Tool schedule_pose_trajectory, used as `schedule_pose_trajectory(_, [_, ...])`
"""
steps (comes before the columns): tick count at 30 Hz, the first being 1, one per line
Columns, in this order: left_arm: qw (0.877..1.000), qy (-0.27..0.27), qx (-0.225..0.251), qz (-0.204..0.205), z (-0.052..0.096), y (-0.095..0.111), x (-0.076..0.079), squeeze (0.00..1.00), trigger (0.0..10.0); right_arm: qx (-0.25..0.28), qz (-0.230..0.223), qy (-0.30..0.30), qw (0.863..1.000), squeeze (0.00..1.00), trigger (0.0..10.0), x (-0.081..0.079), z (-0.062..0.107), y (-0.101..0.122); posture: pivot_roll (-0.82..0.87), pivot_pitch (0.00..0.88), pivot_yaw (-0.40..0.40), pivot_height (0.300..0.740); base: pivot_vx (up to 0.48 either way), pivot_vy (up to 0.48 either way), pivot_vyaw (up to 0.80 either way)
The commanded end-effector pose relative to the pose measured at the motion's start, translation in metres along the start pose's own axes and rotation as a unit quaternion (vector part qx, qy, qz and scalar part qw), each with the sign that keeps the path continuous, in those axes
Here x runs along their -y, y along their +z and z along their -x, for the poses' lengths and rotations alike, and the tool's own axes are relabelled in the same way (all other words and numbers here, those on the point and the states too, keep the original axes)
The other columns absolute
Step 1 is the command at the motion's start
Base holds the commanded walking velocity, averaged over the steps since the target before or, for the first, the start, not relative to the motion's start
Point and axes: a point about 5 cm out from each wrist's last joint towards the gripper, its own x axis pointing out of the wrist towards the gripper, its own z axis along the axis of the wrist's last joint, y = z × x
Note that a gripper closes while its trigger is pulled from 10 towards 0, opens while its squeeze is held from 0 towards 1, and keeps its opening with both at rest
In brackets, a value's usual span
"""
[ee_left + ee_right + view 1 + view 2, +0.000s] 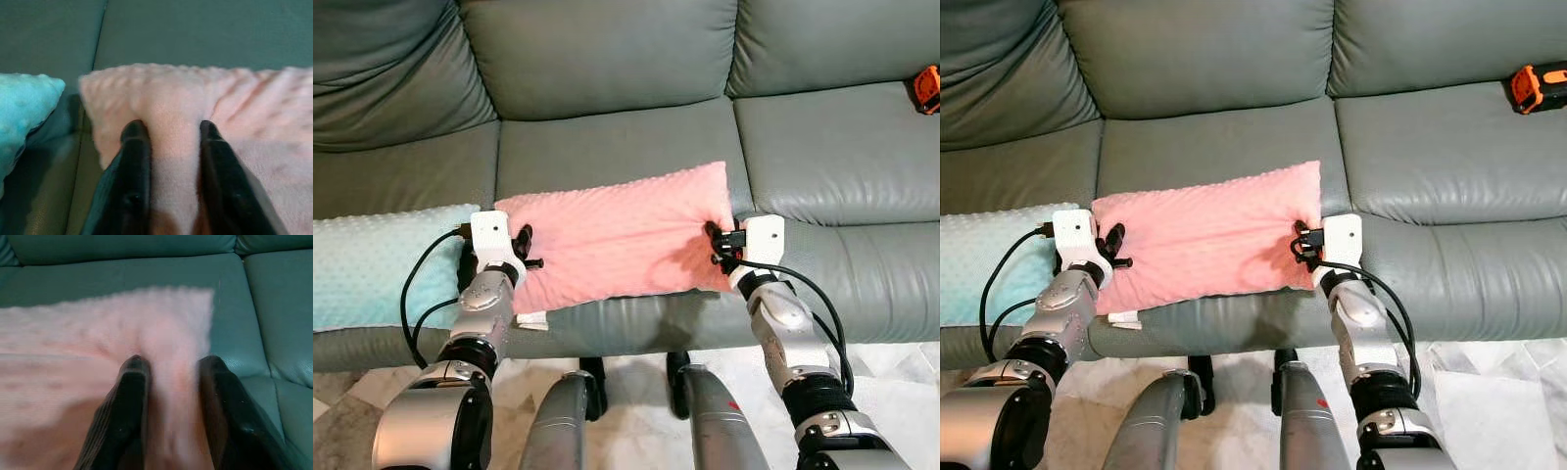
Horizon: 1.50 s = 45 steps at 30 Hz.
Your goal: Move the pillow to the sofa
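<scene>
1. Across the middle of the frame, the pink pillow [622,235] lies on the front of the centre seat of the grey sofa [607,59], its lower edge hanging slightly over the seat's front edge.
2. Both ends of the pillow are partly covered by the white wrist housings, and the fingertips are buried in the fabric.
3. Left gripper [171,134] is clamped on the pillow's left end; the black fingers [134,166] pinch a fold of pink fabric between them.
4. Right gripper [171,364] is clamped on the right end the same way, pink fabric bunched between its fingers [129,401]; this close view is soft and blurred.
5. Texture check: the pillow is a soft rectangle with a raised dotted surface, while the sofa is smooth and leather-like with creases.
6. At lower left, a mint cushion [372,264] with the same dotted surface is cut off by the frame edge, lying just beside the pillow.
7. At upper right, an orange and black object [1540,88] sits on the far seat, cut off and hard to identify.
8. A small white tag [532,319] pokes out under the pillow's lower left corner.
</scene>
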Motion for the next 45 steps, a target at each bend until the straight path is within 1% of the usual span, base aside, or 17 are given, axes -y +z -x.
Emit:
schedule_pose_trajectory(1, [0.999,0.02,-0.029,-0.001,0.008,-0.019,-0.009,1.0,10.0,-0.02,-0.006,-0.008,1.0,1.0,10.0,0.001,0.008,-0.015,-0.02,0.521,0.118,0.74,0.0,0.0,0.0])
schedule_pose_trajectory(9, [0.999,0.019,-0.037,0.013,0.007,-0.021,-0.001,1.0,10.0,-0.018,0.001,-0.039,0.999,1.0,10.0,0.006,0.008,-0.016,-0.01,0.524,0.121,0.74,0.0,0.0,0.0])
schedule_pose_trajectory(17, [0.999,0.014,-0.043,0.025,0.008,-0.026,0.004,1.0,10.0,-0.008,0.002,-0.039,0.999,1.0,10.0,0.002,0.006,-0.011,-0.01,0.525,0.121,0.74,0.0,0.0,0.0])
schedule_pose_trajectory(20, [0.998,0.007,-0.049,0.041,0.01,-0.03,0.008,1.0,10.0,-0.005,0.008,-0.041,0.999,1.0,10.0,0.003,0.006,-0.01,-0.02,0.521,0.12,0.74,0.0,0.0,0.0])
schedule_pose_trajectory(28, [0.997,0.002,-0.06,0.049,0.014,-0.04,0.015,1.0,10.0,-0.003,0.017,-0.045,0.999,1.0,10.0,0.006,0.007,-0.008,-0.02,0.495,0.119,0.74,0.0,0.0,0.0])
schedule_pose_trajectory(31, [0.998,0.004,-0.054,0.042,0.015,-0.04,0.01,1.0,10.0,-0.003,0.03,-0.039,0.999,1.0,10.0,0.003,0.011,-0.01,-0.02,0.436,0.122,0.74,0.0,0.0,0.0])
schedule_pose_trajectory(32, [0.998,0.004,-0.054,0.042,0.015,-0.04,0.01,1.0,10.0,-0.003,0.03,-0.039,0.999,1.0,10.0,0.003,0.011,-0.01,-0.02,0.436,0.122,0.74,0.0,0.0,0.0])
schedule_pose_trajectory(33, [0.998,0.009,-0.05,0.032,0.017,-0.039,0.001,1.0,10.0,-0.005,0.036,-0.028,0.999,1.0,10.0,0.0,0.015,-0.013,-0.03,0.387,0.118,0.74,0.0,0.0,0.0])
schedule_pose_trajectory(34, [0.998,0.012,-0.048,0.03,0.018,-0.039,-0.005,1.0,10.0,-0.008,0.038,-0.015,0.999,1.0,10.0,-0.004,0.018,-0.015,-0.03,0.364,0.116,0.74,0.0,0.0,0.0])
schedule_pose_trajectory(36, [0.998,0.014,-0.049,0.029,0.018,-0.039,-0.009,1.0,10.0,-0.013,0.039,-0.003,0.999,1.0,10.0,-0.007,0.018,-0.018,-0.03,0.357,0.115,0.74,0.0,0.0,0.0])
schedule_pose_trajectory(37, [0.998,0.017,-0.049,0.026,0.02,-0.04,-0.013,1.0,10.0,-0.018,0.039,0.004,0.999,1.0,10.0,-0.009,0.021,-0.022,-0.03,0.32,0.111,0.74,0.0,0.0,0.0])
schedule_pose_trajectory(39, [0.998,0.02,-0.05,0.023,0.021,-0.041,-0.018,1.0,10.0,-0.023,0.038,0.006,0.999,1.0,10.0,-0.01,0.023,-0.026,-0.03,0.309,0.11,0.74,0.0,0.0,0.0])
schedule_pose_trajectory(40, [0.998,0.023,-0.052,0.019,0.024,-0.044,-0.022,1.0,10.0,-0.029,0.037,0.009,0.999,1.0,10.0,-0.011,0.026,-0.03,-0.03,0.271,0.109,0.74,0.0,0.0,0.0])
schedule_pose_trajectory(41, [0.998,0.028,-0.061,0.004,0.031,-0.052,-0.032,1.0,10.0,-0.048,0.036,0.006,0.998,1.0,10.0,-0.012,0.033,-0.042,-0.03,0.22,0.107,0.74,0.0,0.0,0.0])
schedule_pose_trajectory(43, [0.998,0.03,-0.063,0.001,0.033,-0.054,-0.034,1.0,10.0,-0.053,0.036,0.004,0.998,1.0,10.0,-0.012,0.035,-0.045,-0.03,0.22,0.107,0.74,0.0,0.0,0.0])
schedule_pose_trajectory(44, [0.996,0.036,-0.076,-0.009,0.039,-0.062,-0.04,1.0,10.0,-0.077,0.037,0.004,0.996,1.0,10.0,-0.012,0.042,-0.058,-0.03,0.147,0.103,0.74,0.0,0.0,0.0])
schedule_pose_trajectory(45, [0.996,0.04,-0.081,-0.012,0.042,-0.066,-0.043,1.0,10.0,-0.089,0.037,0.004,0.995,1.0,10.0,-0.012,0.045,-0.064,-0.04,0.137,0.102,0.74,0.0,0.0,0.0])
